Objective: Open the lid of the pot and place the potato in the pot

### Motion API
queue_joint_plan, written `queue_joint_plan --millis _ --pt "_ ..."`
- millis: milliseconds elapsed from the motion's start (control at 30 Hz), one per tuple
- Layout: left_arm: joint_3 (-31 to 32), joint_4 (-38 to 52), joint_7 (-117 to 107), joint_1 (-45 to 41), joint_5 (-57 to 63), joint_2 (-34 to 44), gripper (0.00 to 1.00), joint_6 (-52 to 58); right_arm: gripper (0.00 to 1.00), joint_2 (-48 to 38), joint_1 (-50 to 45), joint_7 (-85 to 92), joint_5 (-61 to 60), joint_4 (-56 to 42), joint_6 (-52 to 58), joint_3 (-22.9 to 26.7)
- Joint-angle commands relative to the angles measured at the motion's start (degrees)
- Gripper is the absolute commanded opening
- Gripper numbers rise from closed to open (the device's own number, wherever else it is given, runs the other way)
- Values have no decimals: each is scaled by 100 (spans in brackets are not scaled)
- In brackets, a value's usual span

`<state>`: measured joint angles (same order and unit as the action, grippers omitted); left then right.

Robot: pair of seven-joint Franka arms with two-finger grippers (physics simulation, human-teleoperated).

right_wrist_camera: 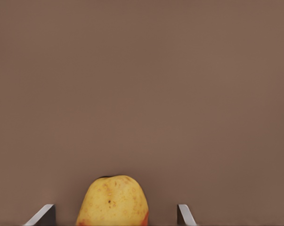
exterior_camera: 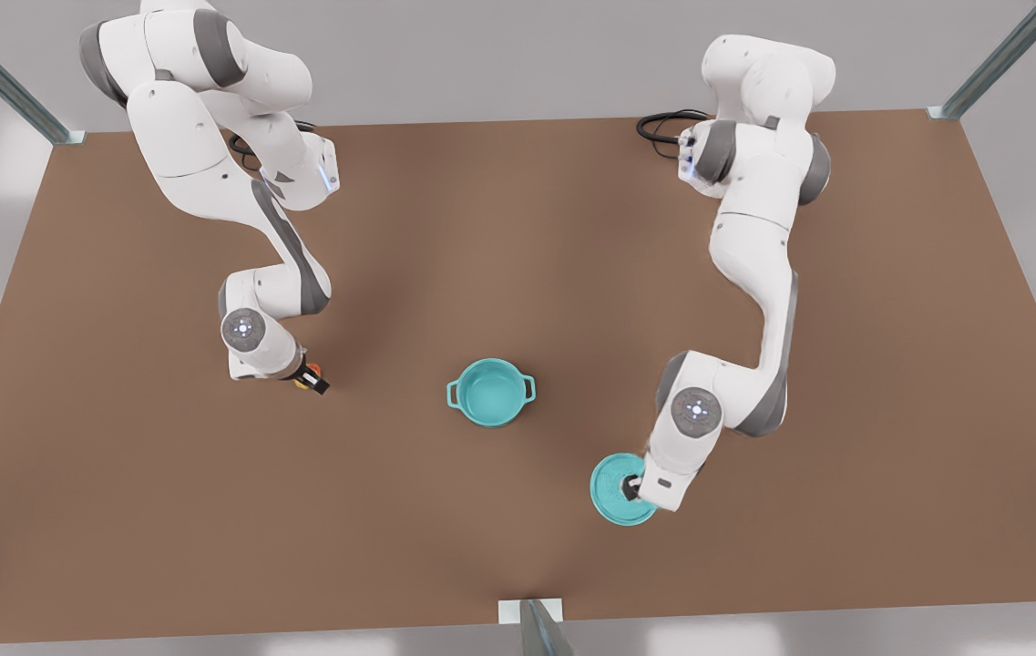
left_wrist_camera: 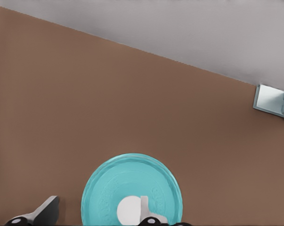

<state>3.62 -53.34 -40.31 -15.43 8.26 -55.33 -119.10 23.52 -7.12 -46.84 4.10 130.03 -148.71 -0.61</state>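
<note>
- The pot (exterior_camera: 490,392) stands uncovered near the middle of the brown tabletop (exterior_camera: 518,228), somewhat toward its near edge; its teal inside is exposed and its two loop handles point to either side.
- The pot lid (exterior_camera: 616,492) lies flat on the tabletop, well apart from the pot, toward the near edge on the front view's right.
- The left gripper (exterior_camera: 634,487) is over the lid, its arm reaching down from the far edge on the front view's right, elbow bent and wrist pointing down. In the left wrist view the lid (left_wrist_camera: 131,190) shows its white knob (left_wrist_camera: 128,210); one finger (left_wrist_camera: 151,214) is touching the knob and the other (left_wrist_camera: 43,213) stands well off the lid's rim, so the fingers are spread apart.
- The right gripper (exterior_camera: 310,378) is low at the tabletop on the front view's left, its arm folded down from the far-left corner.
- In the right wrist view the potato (right_wrist_camera: 113,201) sits between the two fingertips (right_wrist_camera: 43,214), with a gap on each side; the fingers are apart and not clamped on it.
</note>
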Motion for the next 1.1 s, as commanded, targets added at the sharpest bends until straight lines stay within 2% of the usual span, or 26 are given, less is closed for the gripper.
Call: queue_joint_plan --millis 0,33,67,100,167,333,467,700,767,800,900,1067 --pt "68 7 4364 672 -552 768 100 2924 96 -5 0 -194 -6 14 -17 0" --pt "25 -561 4436 927 -703 1831 100 3806 95 -5 0 -194 -6 22 -17 0" --pt "7 -3275 4436 1269 -921 3886 100 2122 95 -5 0 -247 -6 22 -26 -35" --pt "-2 -4528 4436 1323 -984 4733 100 1371 94 4 0 -273 -6 22 -26 -62" --pt "7 -4045 4453 1331 -949 4566 100 1398 91 4 -44 -352 -6 14 -26 -79" --pt "7 -3957 4480 1437 -949 4417 100 1407 83 65 -114 -493 -6 14 -141 -79" --pt "7 -3957 4480 1446 -949 4408 100 1407 89 48 -105 -431 -6 14 -114 -79" --pt "7 -3948 4471 1446 -931 4382 100 1407 88 30 -53 -194 -15 14 -97 -35" --pt "7 -3948 4471 1446 -931 4382 100 1398 81 30 -44 -185 -15 14 -97 -35" --pt "7 -3948 4471 1446 -931 4382 100 1398 66 30 -53 -185 -15 14 -97 -35" --pt "7 -3957 4471 1446 -940 4382 100 1398 55 30 -44 -185 -15 14 -88 -35" --pt "7 -3948 4471 1446 -852 4373 100 1398 55 -268 -53 -203 -15 5 202 -27"
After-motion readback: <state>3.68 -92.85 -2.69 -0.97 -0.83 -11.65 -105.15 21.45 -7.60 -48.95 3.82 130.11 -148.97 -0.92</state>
